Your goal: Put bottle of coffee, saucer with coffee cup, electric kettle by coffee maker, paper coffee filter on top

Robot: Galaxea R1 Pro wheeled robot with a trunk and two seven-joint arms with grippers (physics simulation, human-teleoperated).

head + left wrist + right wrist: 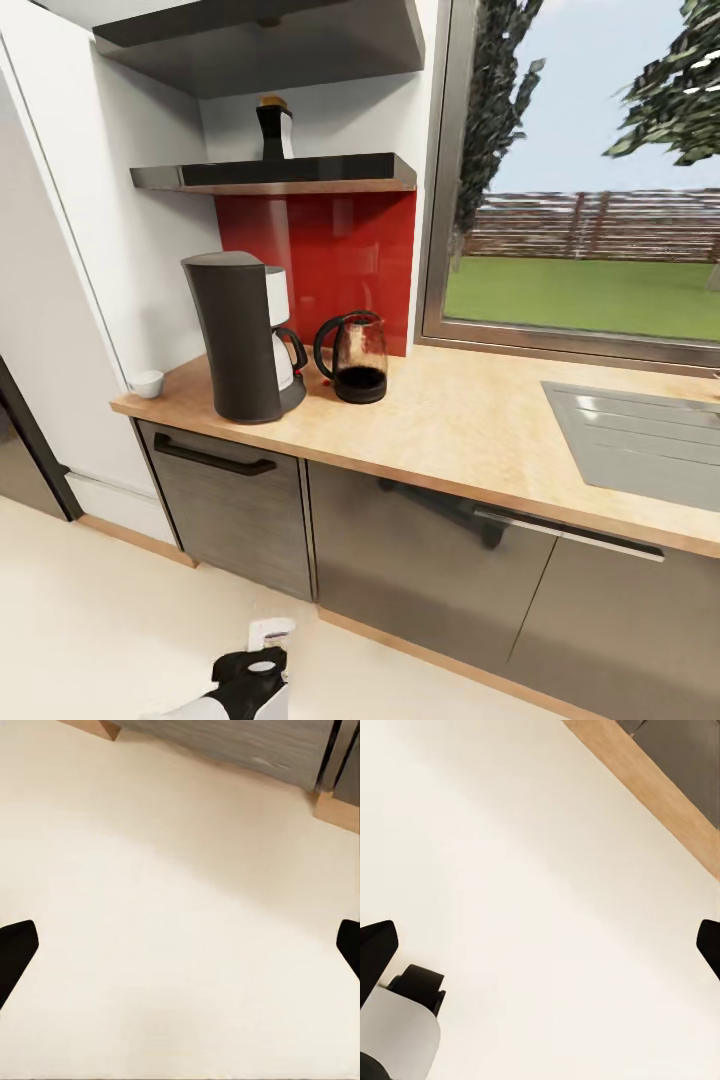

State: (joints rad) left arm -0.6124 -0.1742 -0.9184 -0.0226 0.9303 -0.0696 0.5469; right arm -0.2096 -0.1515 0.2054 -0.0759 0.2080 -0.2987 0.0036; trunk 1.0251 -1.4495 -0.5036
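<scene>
Far above and ahead of both hands, the bottle of coffee (273,128) stands on the kitchen shelf (280,176), well over the coffee maker (243,335) and the electric kettle (354,357), which sit close together on the table (450,420). A small white cup (147,383) rests near the table's left corner. The left hand (180,945) and the right hand (540,945) hang low over the pale floor (90,620), each spread wide and holding nothing. The likely step is fetching the bottle: the trunk would have to rise and one hand come in level at the bottle's body, under the upper shelf and clear of the wall beside it. Bare table lies right of the kettle, short of the sink (640,440), giving room to set it down.
</scene>
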